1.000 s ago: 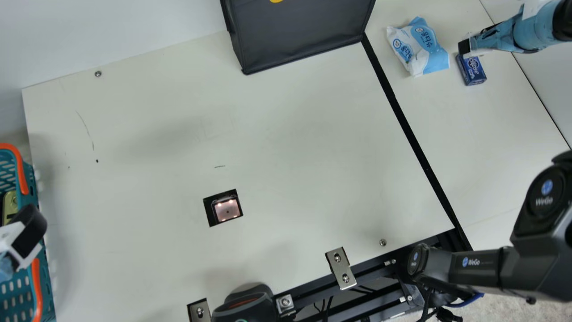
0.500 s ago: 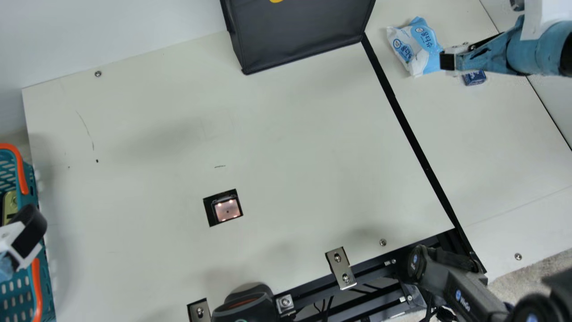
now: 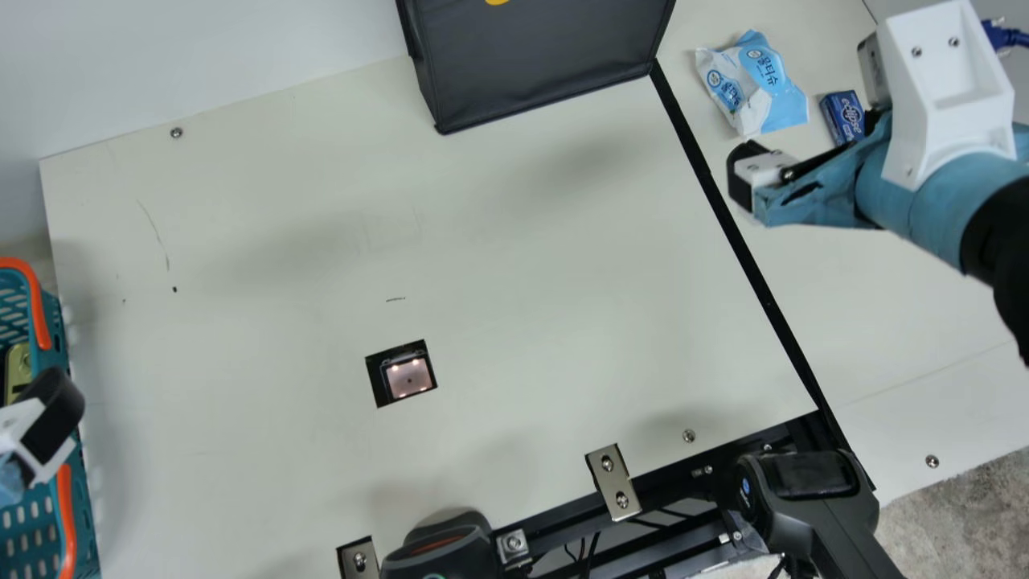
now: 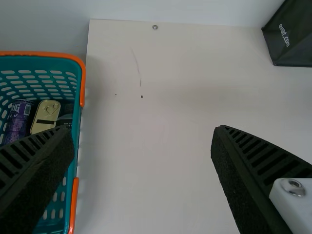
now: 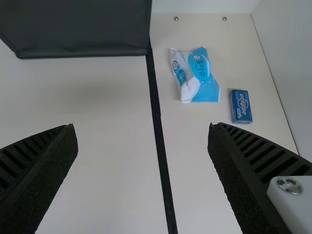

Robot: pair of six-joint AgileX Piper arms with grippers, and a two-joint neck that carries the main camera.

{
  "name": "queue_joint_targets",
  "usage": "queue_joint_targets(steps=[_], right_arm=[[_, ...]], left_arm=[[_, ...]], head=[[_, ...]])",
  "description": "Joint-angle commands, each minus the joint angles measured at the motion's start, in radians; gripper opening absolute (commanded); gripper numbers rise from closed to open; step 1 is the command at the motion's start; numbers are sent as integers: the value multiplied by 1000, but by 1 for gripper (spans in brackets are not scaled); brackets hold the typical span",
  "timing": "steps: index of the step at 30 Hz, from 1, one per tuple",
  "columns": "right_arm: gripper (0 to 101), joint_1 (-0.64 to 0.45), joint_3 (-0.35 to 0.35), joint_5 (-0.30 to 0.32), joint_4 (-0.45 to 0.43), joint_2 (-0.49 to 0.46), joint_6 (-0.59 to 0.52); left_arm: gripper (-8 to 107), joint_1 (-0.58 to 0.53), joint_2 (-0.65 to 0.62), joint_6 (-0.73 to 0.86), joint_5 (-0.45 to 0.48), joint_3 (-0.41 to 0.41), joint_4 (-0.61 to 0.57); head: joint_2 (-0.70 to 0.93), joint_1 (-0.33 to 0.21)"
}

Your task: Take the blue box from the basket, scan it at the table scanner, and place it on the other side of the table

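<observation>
The small blue box [image 3: 844, 115] lies on the table at the far right, beyond the black strip, near the wipes pack; in the right wrist view the blue box [image 5: 241, 106] lies flat. My right gripper [image 3: 752, 177] hangs above the table nearer than the box, apart from it; in its wrist view the right gripper [image 5: 143, 141] is open and empty. My left gripper [image 3: 50, 426] is over the basket [image 3: 60, 322] at the left edge; in its wrist view the left gripper [image 4: 144, 146] stands open. The table scanner [image 3: 408, 378] is lit in its cutout.
A blue and white wipes pack [image 3: 756, 84] lies left of the box. A black bag [image 3: 539, 64] stands at the back. Inside the basket are a gold tin [image 4: 46, 117] and a purple can [image 4: 18, 121]. A handheld scanner [image 3: 442, 551] sits at the front edge.
My right gripper has come away from the blue box, back toward the table's middle and nearer the front, leaving the box on the table. The left arm has kept still.
</observation>
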Motion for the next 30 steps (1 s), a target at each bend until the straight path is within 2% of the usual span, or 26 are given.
queue_joint_targets(steps=[1, 2, 7, 18, 25, 27, 30], right_arm=[[95, 116, 3, 6, -42, -34, 108], [95, 31, 2, 3, -18, -17, 29], [95, 116, 3, 12, -37, -40, 111], [95, 117, 3, 14, -37, -40, 113], [95, 240, -80, 131, -7, -135, 149], [95, 223, -76, 120, -4, -130, 149], [95, 242, -83, 136, -4, -140, 149]], left_arm=[[90, 0, 0, 0, 0, 0, 0], [90, 0, 0, 0, 0, 0, 0], [90, 0, 0, 0, 0, 0, 0], [90, 0, 0, 0, 0, 0, 0], [90, -75, -54, -102, 50, -60, 122], [90, -97, -70, -131, 65, -78, 157], [90, -129, -93, -175, 87, -103, 210]], head=[[-2, -26], [-2, -26], [-2, -26], [-2, -26], [161, -26], [208, -26], [277, -26]])
